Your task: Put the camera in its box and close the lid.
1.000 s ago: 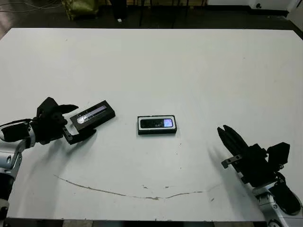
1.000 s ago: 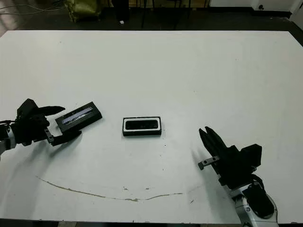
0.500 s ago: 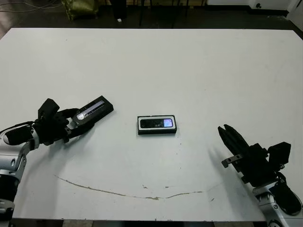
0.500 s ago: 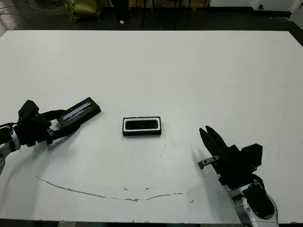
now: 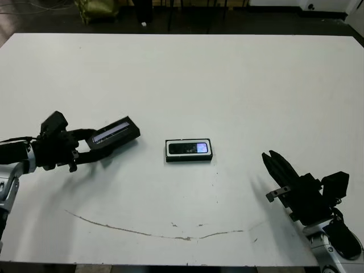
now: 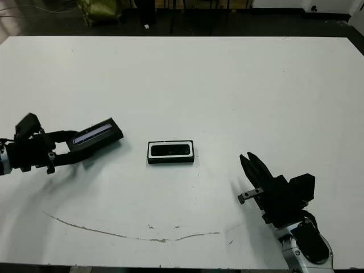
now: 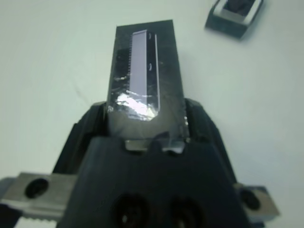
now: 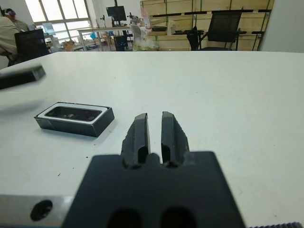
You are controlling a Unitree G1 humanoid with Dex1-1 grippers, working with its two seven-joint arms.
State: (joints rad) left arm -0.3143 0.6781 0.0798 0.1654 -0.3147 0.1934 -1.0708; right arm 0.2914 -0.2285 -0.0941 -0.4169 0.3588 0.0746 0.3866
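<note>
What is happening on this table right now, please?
The robot's left gripper holds the black lid by one end, with the lid raised off the white table, to the left of the box. The box sits open at the table's middle with the camera already lying inside. The right gripper is empty, fingers nearly together, low on the right side, apart from the box. The box has no lid on it yet.
</note>
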